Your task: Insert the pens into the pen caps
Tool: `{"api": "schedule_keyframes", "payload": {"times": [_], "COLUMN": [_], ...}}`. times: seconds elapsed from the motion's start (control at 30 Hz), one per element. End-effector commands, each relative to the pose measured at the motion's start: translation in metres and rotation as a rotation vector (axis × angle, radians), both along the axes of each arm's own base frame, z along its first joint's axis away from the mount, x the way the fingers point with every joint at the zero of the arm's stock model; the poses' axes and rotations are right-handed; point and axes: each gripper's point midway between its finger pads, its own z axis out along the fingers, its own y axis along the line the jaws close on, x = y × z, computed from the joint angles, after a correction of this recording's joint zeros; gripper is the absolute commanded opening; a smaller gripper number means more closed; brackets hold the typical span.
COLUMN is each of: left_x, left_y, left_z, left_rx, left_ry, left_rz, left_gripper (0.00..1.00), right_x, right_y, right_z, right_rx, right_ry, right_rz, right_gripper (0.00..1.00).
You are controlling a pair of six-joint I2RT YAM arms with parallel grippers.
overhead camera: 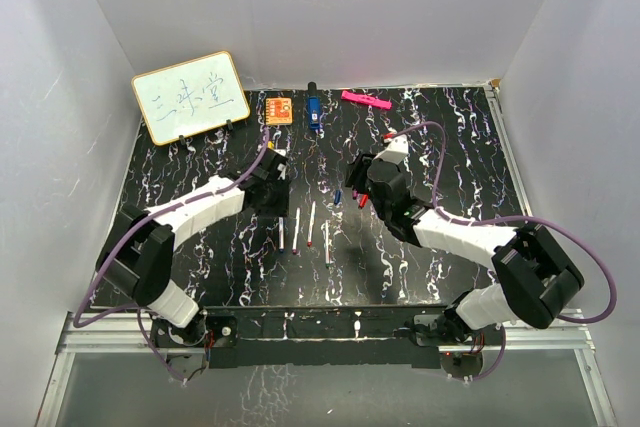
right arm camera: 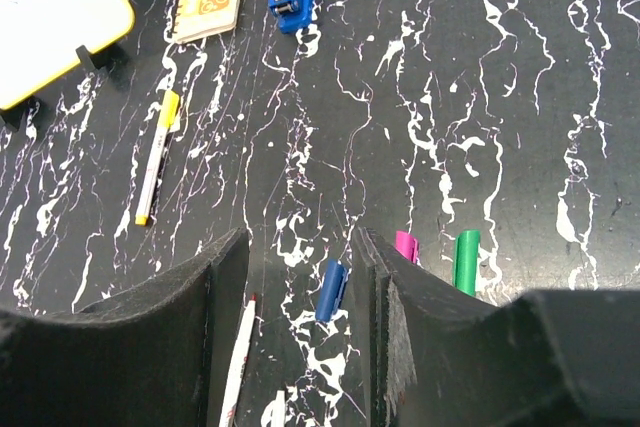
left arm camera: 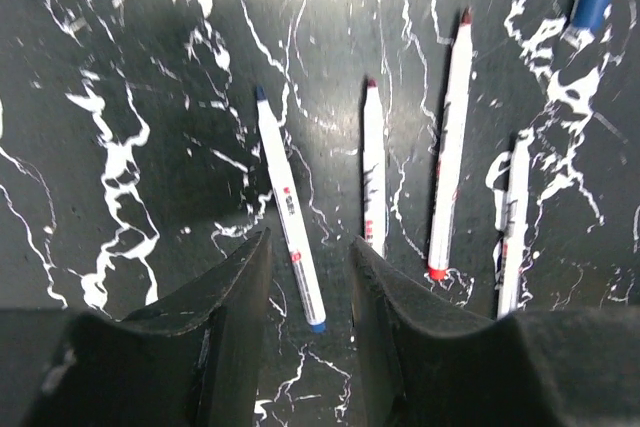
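Several white-barrelled pens (overhead camera: 312, 225) lie side by side mid-table. In the left wrist view the blue-tipped pen (left arm camera: 288, 209) lies with its near end between my open, empty left gripper's (left arm camera: 310, 272) fingers, with a dark-tipped pen (left arm camera: 373, 167), a red-ended pen (left arm camera: 450, 147) and another pen (left arm camera: 513, 222) to its right. My right gripper (right arm camera: 300, 247) is open and empty above a blue cap (right arm camera: 331, 290), which also shows from above (overhead camera: 338, 197). A magenta cap (right arm camera: 405, 245) and a green cap (right arm camera: 466, 260) lie just right of it. A yellow-capped pen (right arm camera: 157, 155) lies just behind my left gripper.
A whiteboard (overhead camera: 190, 97) stands at the back left. An orange square (overhead camera: 279, 110), a blue block (overhead camera: 313, 112) and a pink bar (overhead camera: 365, 100) lie along the back edge. White walls enclose the black marbled table (overhead camera: 450, 147).
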Motion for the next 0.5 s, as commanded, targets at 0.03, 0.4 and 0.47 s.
{"api": "schedule_keyframes", "payload": {"times": [0.03, 0.4, 0.47], "left_x": [-0.020, -0.038, -0.040], "left_y": [0.008, 0.004, 0.006], "left_z": [-0.001, -0.018, -0.022], "left_rx": [0.027, 0.062, 0.087], "left_ry": [0.029, 0.109, 0.121], "left_rz": [0.052, 0.038, 0.037], "left_gripper": [0.35, 0.35, 0.35], "right_x": [0.001, 0.002, 0.001], "right_y": [0.002, 0.002, 0.002], "right_z": [0.003, 0.001, 0.000], "right_rx": [0.038, 0.032, 0.033], "right_ry": [-0.005, -0.002, 0.001], "right_rz": [0.000, 0.001, 0.003], "right_gripper": [0.44, 0.44, 0.44]}}
